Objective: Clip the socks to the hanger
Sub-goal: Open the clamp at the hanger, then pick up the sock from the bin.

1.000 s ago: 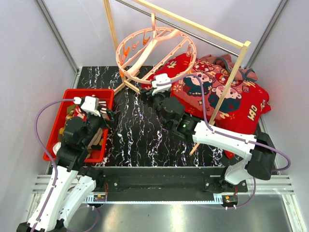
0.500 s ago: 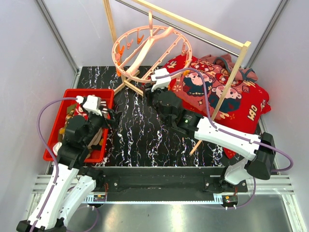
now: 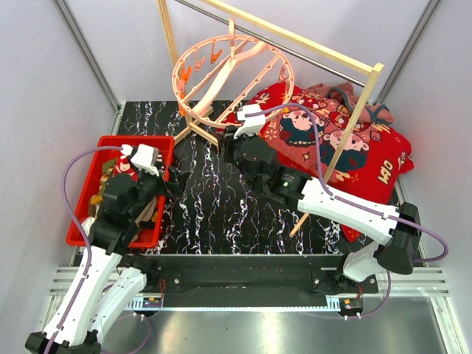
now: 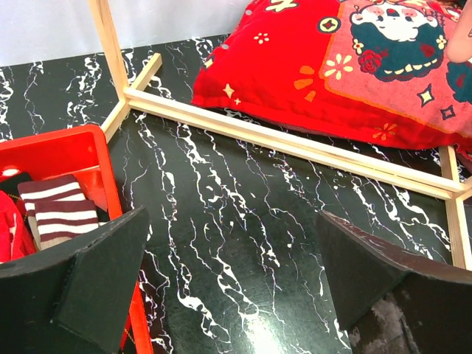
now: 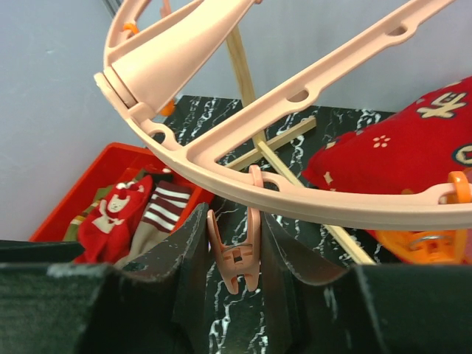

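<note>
Right gripper (image 5: 234,258): jaws apart, bracketing a pink clip (image 5: 234,259) under the hanger (image 5: 295,184).
Left gripper (image 4: 228,284): spread, empty.
Technique: squeeze the clip's tails squarely.

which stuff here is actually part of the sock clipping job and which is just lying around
Part of the job:
- socks in the red bin
- pink ring hanger
- one dangling clip, between the right end effector's fingers
- left end effector, open and empty over the table

Just lying about:
- red cartoon cloth
- wooden rack frame
- black marble table
</note>
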Available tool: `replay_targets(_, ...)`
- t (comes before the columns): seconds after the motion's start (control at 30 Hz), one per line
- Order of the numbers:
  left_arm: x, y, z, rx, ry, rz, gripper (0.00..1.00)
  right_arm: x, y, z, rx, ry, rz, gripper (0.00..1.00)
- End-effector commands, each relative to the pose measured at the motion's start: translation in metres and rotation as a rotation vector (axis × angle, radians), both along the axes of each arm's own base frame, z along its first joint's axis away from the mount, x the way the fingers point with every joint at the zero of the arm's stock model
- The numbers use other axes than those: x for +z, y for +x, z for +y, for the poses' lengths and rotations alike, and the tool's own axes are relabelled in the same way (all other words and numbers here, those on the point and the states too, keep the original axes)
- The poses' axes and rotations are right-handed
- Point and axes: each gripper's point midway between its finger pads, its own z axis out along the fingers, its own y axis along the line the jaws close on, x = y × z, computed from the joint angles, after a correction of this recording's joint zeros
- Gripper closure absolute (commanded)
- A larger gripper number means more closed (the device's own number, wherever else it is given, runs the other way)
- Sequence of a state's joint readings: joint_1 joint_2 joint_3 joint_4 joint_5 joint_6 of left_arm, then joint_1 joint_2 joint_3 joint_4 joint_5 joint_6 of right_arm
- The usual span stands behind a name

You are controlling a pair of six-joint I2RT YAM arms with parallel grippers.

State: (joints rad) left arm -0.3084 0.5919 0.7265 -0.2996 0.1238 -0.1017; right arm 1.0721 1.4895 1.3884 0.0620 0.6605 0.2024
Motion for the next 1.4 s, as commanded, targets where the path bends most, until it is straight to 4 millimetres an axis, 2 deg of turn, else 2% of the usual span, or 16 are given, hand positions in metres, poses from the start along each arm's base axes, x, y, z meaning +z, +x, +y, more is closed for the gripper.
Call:
replay_targets(0.0, 0.011, 0.003, -0.003, -0.005, -0.027, -0.024, 0.01, 0.014, -0.003, -0.005, 0.014, 0.137, 0.040, 0.95)
replay_targets(0.23, 0.000, 0.015, 0.013, 0.132, -0.072, 0.034, 0.01, 0.015, 0.001, -0.009, 0.040, 0.218, 0.061, 1.00)
replay_targets(0.47, -0.022, 0.038, 0.065, 0.400, -0.016, 0.135, 0.01, 0.012, 0.005, -0.012, 0.082, 0.210, 0.055, 1.00)
replay_targets(0.5, -0.034, 0.045, 0.076, 0.448, -0.005, 0.183, 0.01, 0.011, 0.005, -0.012, 0.086, 0.206, 0.055, 1.00)
replay_targets(0.63, -0.047, 0.070, 0.105, 0.568, -0.026, 0.311, 0.01, 0.005, 0.007, -0.014, 0.099, 0.204, 0.053, 1.00)
replay_targets(0.67, -0.038, 0.077, 0.117, 0.618, -0.055, 0.315, 0.01, 0.004, 0.006, -0.013, 0.105, 0.203, 0.053, 1.00)
replay_targets(0.73, -0.054, 0.090, 0.132, 0.701, -0.031, 0.386, 0.01, 0.003, 0.008, -0.014, 0.109, 0.204, 0.054, 1.00)
replay_targets(0.77, -0.043, 0.098, 0.148, 0.759, -0.049, 0.376, 0.01, 0.001, 0.008, -0.014, 0.115, 0.201, 0.057, 1.00)
replay_targets(0.83, -0.059, 0.111, 0.161, 0.806, -0.019, 0.455, 0.01, 0.001, 0.010, -0.017, 0.111, 0.201, 0.053, 1.00)
replay_targets(0.87, -0.049, 0.121, 0.167, 0.819, -0.028, 0.447, 0.01, 0.000, 0.009, -0.016, 0.117, 0.202, 0.054, 1.00)
replay_targets(0.97, -0.082, 0.139, 0.174, 0.829, 0.030, 0.588, 0.01, -0.001, 0.012, -0.019, 0.116, 0.202, 0.052, 1.00)
replay_targets(1.0, -0.076, 0.148, 0.174, 0.830, 0.030, 0.584, 0.01, -0.002, 0.012, -0.019, 0.117, 0.202, 0.054, 1.00)
replay_targets(1.07, -0.093, 0.155, 0.171, 0.814, 0.035, 0.650, 0.01, -0.004, 0.014, -0.020, 0.117, 0.201, 0.057, 0.99)
replay_targets(1.13, -0.096, 0.161, 0.163, 0.783, 0.009, 0.677, 0.03, -0.006, 0.015, -0.020, 0.120, 0.199, 0.061, 0.99)
replay_targets(1.2, -0.105, 0.164, 0.155, 0.764, 0.025, 0.700, 0.11, -0.009, 0.015, -0.020, 0.121, 0.195, 0.064, 0.99)
replay_targets(1.37, -0.119, 0.173, 0.140, 0.729, 0.124, 0.733, 0.42, -0.014, 0.019, -0.023, 0.120, 0.190, 0.072, 0.99)
